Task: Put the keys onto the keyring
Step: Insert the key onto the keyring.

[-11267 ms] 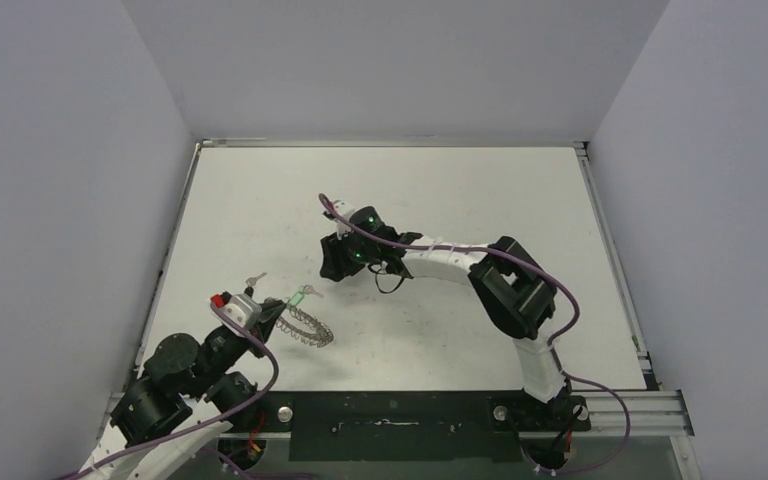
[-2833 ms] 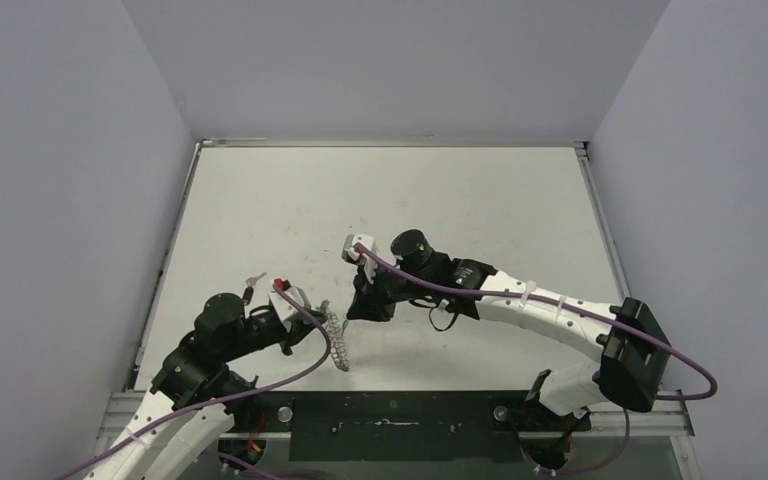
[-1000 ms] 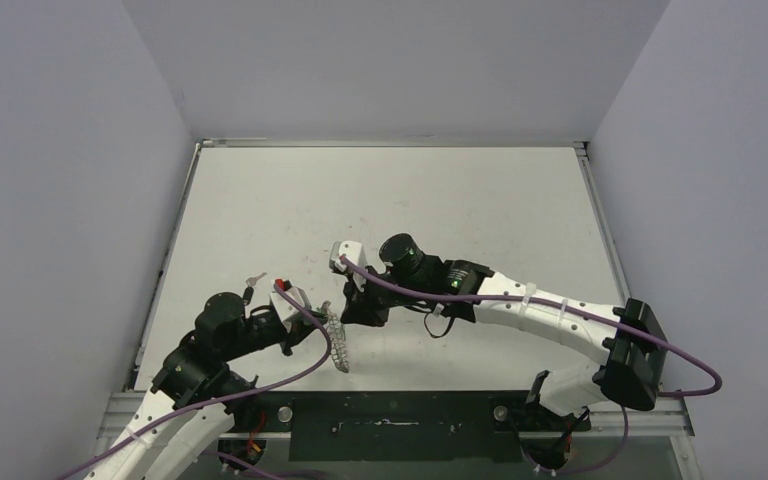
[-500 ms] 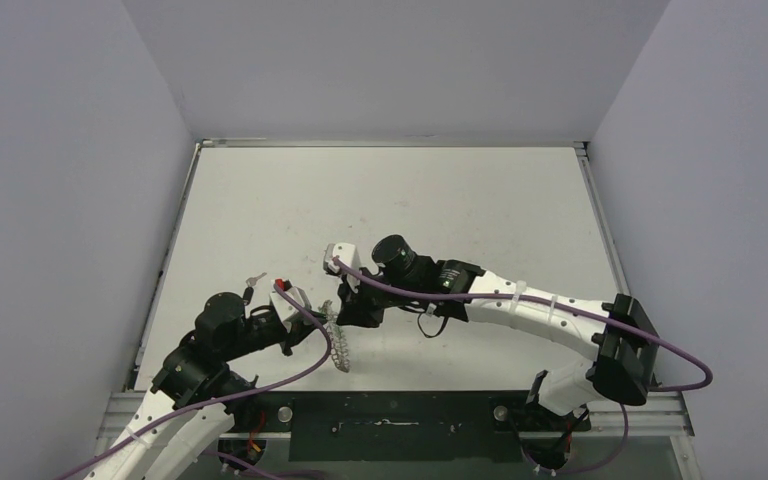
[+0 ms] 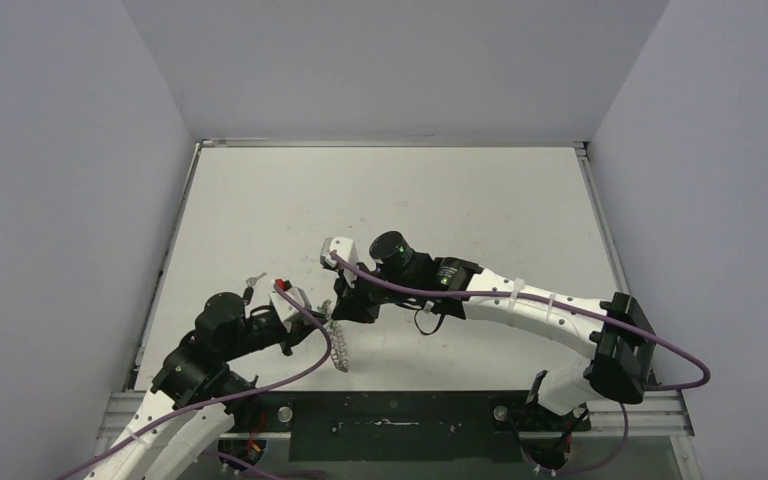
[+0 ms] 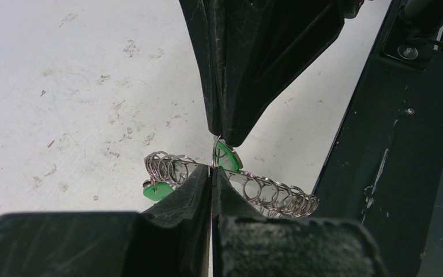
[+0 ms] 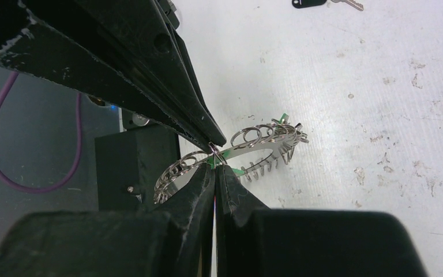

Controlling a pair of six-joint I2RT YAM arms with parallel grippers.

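- Near table's (image 5: pixel 410 190) front edge, left gripper (image 6: pixel 210 173) is clenching ring (image 6: pixel 271 191) by its rim (ring showing edge-on from overhead).
- Right gripper (image 6: pixel 222 137) is pinching green key (image 6: pixel 226 157) against ring, just beside left tips.
- Black key (image 7: pixel 308 3) is lying well apart.

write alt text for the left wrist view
The left gripper, shut, pinches the rim of the lacy metal keyring from below, while the right gripper, also shut, points down from above with its tips right at the green key. Behind them are the scuffed white table and, on the right, a black base plate.
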